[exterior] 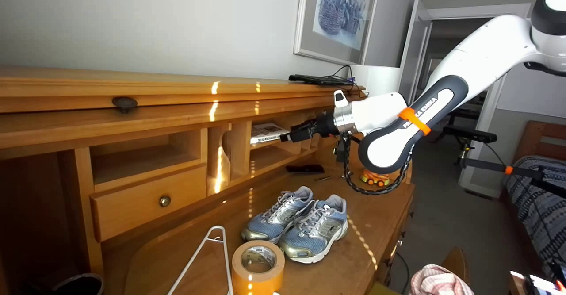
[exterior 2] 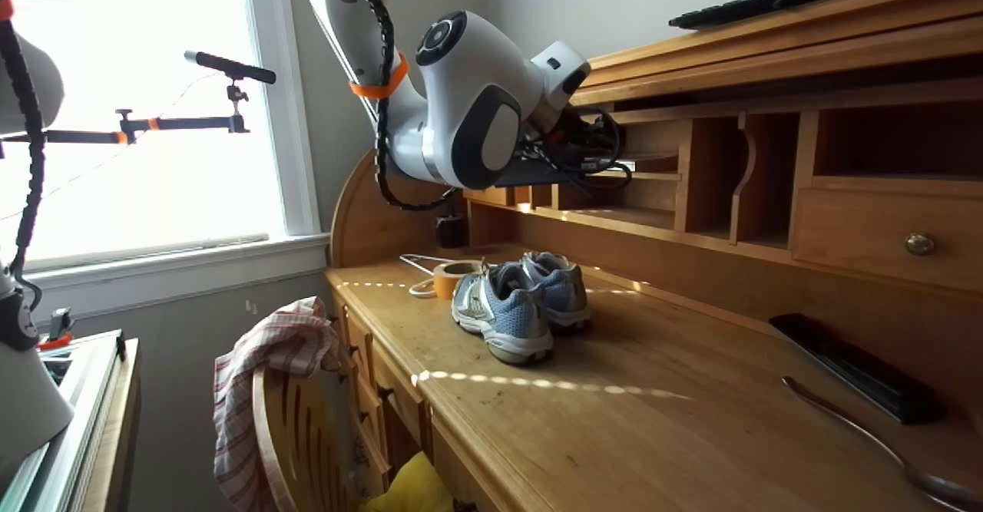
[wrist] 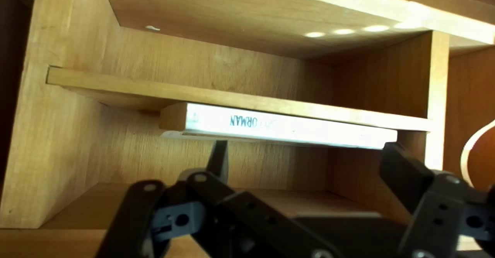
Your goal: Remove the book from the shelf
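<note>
Clock readings are taken from the sneakers (exterior: 311, 228), with 12 straight up in the exterior view concerned.

Worktop (exterior 2: 653, 443): honey-brown wood, crossed by broken streaks of sunlight (exterior 2: 537, 382). A tape roll (exterior: 261, 281) stands just beside the sneakers at 7 o'clock, with a white hanger (exterior: 227, 259) near it at 8. A long black flat item (exterior: 305, 168) lies at 12, a spoon (exterior 2: 941, 485) near it; an orange toy vehicle (exterior: 376, 178) is at 2.

Hutch (exterior: 177, 116): glossy wood, with a knobbed drawer (exterior: 137, 208) at 9 o'clock. The book (exterior: 264, 133) is at 11, lying flat on the dividing board (wrist: 232, 97) of the shelf (wrist: 81, 142), its pale edge facing outward. The jaws are released, spread wide before that edge; contact with it cannot be told.

Room: a framed picture (exterior: 340, 16) hangs on the grey wall (exterior: 154, 25) at 12 o'clock. A white door (exterior: 413, 47) stands open at 1; a bed (exterior: 541, 215) with a blue patterned cover is at 3. In an exterior view, a bright window (exterior 2: 153, 36) is at 10, and a wooden chair (exterior 2: 275, 427) draped with a checked cloth (exterior 2: 261, 358) at 8.
</note>
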